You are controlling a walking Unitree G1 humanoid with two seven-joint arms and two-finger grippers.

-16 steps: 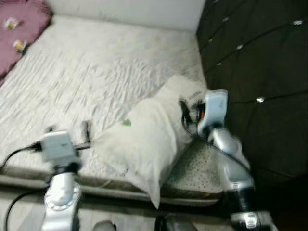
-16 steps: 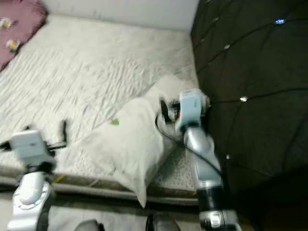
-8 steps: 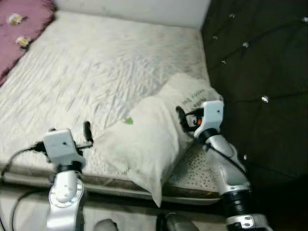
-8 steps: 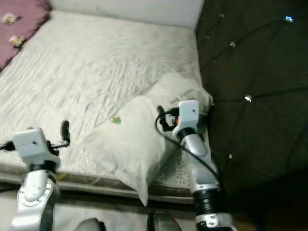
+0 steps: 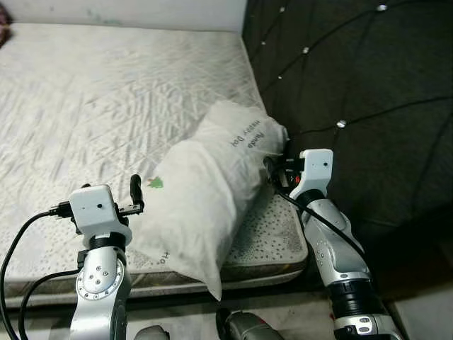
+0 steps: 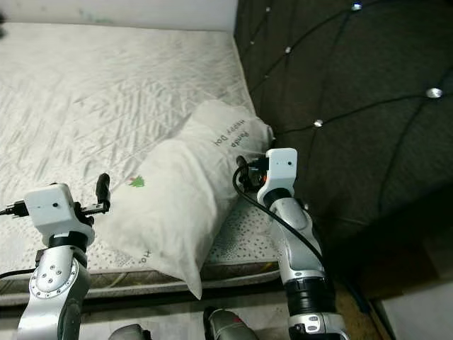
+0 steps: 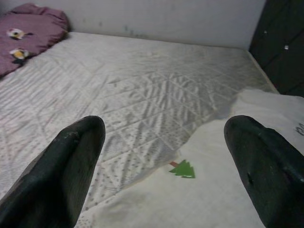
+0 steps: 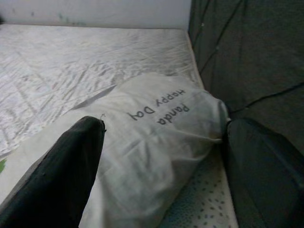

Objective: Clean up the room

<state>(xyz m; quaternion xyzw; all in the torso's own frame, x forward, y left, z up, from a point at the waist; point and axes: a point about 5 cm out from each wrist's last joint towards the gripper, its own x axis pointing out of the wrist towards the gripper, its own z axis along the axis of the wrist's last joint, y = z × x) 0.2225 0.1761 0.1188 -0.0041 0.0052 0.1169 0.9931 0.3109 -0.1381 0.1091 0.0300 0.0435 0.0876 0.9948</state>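
Right gripper [image 8: 161, 156], fingers spread, has neared the pillow [image 5: 205, 191].

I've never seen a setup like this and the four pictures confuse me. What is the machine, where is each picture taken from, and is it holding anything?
It is a humanoid robot with two silver arms, each ending in a gripper of two black fingers. Two pictures come from cameras in its head, looking down at a bare white mattress beside a dark padded headboard. The other two come from cameras on its wrists, looking out between the fingers.

On the mattress lies a white pillow with a small green tree print, at the corner near the headboard.

The left gripper is at the pillow's left edge and the right gripper at its right end. Both are open, with the pillow ahead of the fingers. Nothing is held yet.
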